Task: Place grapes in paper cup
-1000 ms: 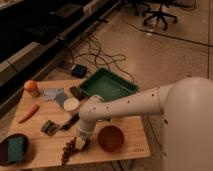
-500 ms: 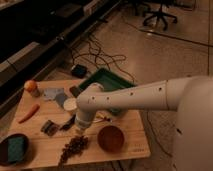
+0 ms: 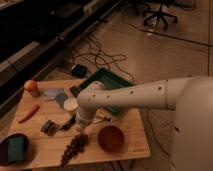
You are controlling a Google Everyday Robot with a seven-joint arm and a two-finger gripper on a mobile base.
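Grapes [image 3: 75,146] lie on the table [image 3: 44,146] close to its near edge, just left of the bowl [image 3: 111,138] and apart from the cup [image 3: 70,104], which stands farther back. The gripper [image 3: 75,126] hangs between cup and grapes, just over the far end of the bunch. Whether it is spread or pressed together I cannot tell. A carrot [image 3: 28,113] lies at the left, a dark plate [image 3: 12,149] sits in the near left corner, and a green tray [image 3: 107,80] at the far right.

Table [image 3: 47,146] pale matt wood; arm [image 3: 136,97] smooth white plastic; hand [image 3: 80,128] just above grapes [image 3: 75,146].
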